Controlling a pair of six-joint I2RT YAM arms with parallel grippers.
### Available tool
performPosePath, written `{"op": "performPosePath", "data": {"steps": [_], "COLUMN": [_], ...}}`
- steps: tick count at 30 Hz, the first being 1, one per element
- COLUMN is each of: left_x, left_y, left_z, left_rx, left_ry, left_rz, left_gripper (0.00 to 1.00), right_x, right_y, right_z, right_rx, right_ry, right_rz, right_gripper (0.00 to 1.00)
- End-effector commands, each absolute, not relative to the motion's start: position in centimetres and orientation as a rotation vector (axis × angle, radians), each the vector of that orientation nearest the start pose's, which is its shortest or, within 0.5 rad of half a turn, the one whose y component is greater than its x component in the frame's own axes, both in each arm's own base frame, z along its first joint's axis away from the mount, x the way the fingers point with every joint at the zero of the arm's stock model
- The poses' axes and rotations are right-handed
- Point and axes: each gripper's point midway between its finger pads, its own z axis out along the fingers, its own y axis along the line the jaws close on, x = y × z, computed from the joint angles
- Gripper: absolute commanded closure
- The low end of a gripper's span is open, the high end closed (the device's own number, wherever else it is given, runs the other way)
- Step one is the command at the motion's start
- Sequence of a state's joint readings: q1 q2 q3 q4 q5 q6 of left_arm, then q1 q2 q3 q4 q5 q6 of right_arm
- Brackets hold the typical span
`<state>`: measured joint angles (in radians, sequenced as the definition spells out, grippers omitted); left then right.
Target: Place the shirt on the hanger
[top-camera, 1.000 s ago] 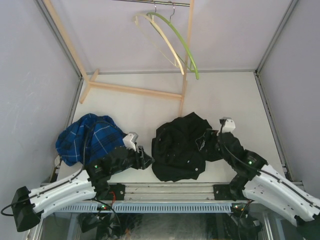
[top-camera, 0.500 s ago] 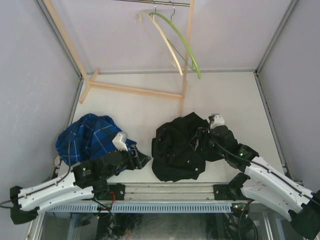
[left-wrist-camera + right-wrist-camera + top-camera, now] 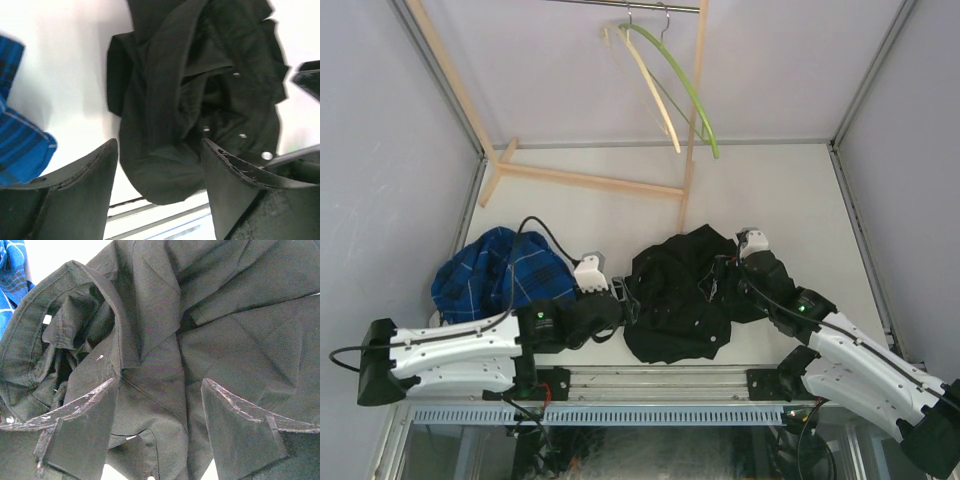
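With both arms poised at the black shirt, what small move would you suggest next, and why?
Probably lower the right jaws onto the collar fold and close. They stand open over the crumpled shirt, holding nothing, and the hanger hangs bare on the rail, so a grip comes first.

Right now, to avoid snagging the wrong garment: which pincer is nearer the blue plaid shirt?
Left. The left pincer is between the blue plaid shirt and the black shirt; the right pincer is over the black shirt's far side.
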<state>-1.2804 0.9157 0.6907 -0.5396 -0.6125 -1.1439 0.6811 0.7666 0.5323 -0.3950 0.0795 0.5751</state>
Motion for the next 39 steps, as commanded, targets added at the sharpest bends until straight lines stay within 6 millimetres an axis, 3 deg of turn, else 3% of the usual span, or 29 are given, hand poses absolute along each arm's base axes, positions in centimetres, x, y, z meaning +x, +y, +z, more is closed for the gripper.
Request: {"op": "performPosePath", "data": {"steps": [1,3,5,10,14,19,22,26,30,35,39], "left_x": [15.1,15.3,15.7,17.2,19.0,20.8,22.2,23.8,23.9,21.8,20.0], "left_y": [-22.8,-22.7,-22.7,-21.0,-18.8,-17.8,-16.7,-16.8,-17.6,-16.9,-16.4], "left_z": [14.1,13.4,13.5,15.3,16.7,20.6,23.9,26.0,23.9,16.9,11.9], "left_rx": [-0.266,-0.272,-0.264,-0.266,-0.263,-0.145,-0.063,0.053,0.078,-0.087,-0.201], "left_ry": [2.253,2.249,2.23,2.165,2.131,2.04,1.987,1.974,2.052,2.213,2.297], "left_rz": [-0.528,-0.503,-0.49,-0.432,-0.418,-0.466,-0.392,-0.308,-0.279,-0.296,-0.337], "left_gripper": [0.31,0.36,0.49,0.79,0.99,1.0,1.0,1.0,1.0,0.99,0.71], "right_x": [21.1,21.2,21.2,21.2,21.3,21.8,22.5,23.7,24.2,24.3,24.0], "right_y": [17.6,17.9,18.2,18.5,19.3,19.9,20.5,21.6,22.9,23.1,23.2], "right_z": [14.4,14.4,14.6,15.3,17.1,20.0,21.6,23.8,23.9,21.6,20.2], "right_rx": [-0.074,-0.075,-0.079,-0.096,-0.165,-0.212,-0.251,-0.332,-0.428,-0.43,-0.454], "right_ry": [2.198,2.195,2.187,2.159,2.076,1.951,1.867,1.768,1.797,1.893,1.942], "right_rz": [0.611,0.619,0.633,0.652,0.706,0.765,0.786,0.795,0.806,0.793,0.782], "right_gripper": [0.33,0.33,0.33,0.33,0.33,0.31,0.28,0.23,0.22,0.22,0.23]}}
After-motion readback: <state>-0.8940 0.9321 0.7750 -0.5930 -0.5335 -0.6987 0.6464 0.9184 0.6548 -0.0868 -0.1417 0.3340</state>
